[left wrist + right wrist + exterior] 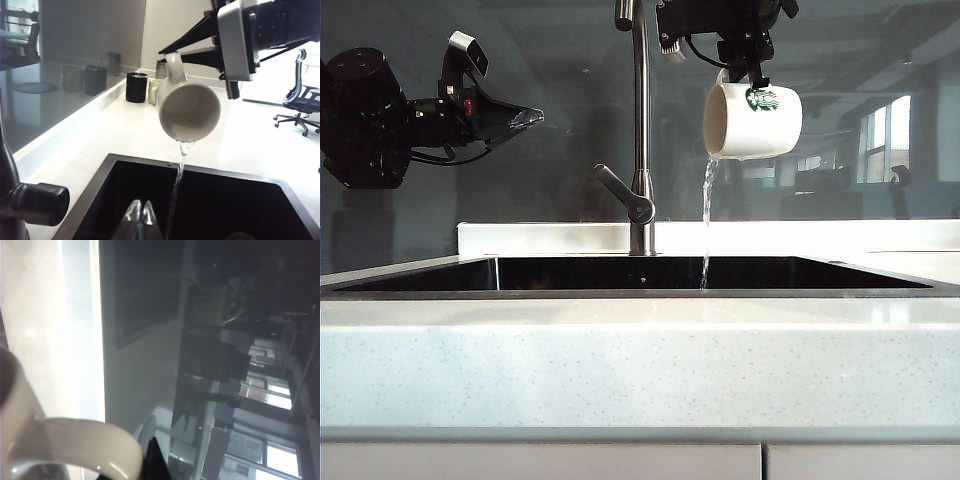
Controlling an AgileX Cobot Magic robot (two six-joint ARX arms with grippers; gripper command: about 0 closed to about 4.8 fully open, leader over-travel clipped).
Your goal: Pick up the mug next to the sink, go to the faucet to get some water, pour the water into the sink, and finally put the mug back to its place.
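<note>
The white mug (752, 120) with the green logo hangs tipped on its side high over the sink (640, 275), to the right of the faucet (640, 120). A thin stream of water (706, 215) runs from its rim into the dark basin. My right gripper (757, 75) is shut on the mug's handle (174, 65) from above. The right wrist view shows that handle (75, 440) close against a dark finger (155, 460). My left gripper (525, 118) is shut and empty, hovering high at the left; its tips (141, 212) point toward the mug (189, 107) over the sink (225, 210).
The faucet's lever (625, 195) angles out to the left low on the stem. A raised white ledge (820, 235) runs behind the sink. Dark canisters (136, 87) and a pale cup (152, 91) stand on the counter beyond the basin. An office chair (300, 100) sits farther off.
</note>
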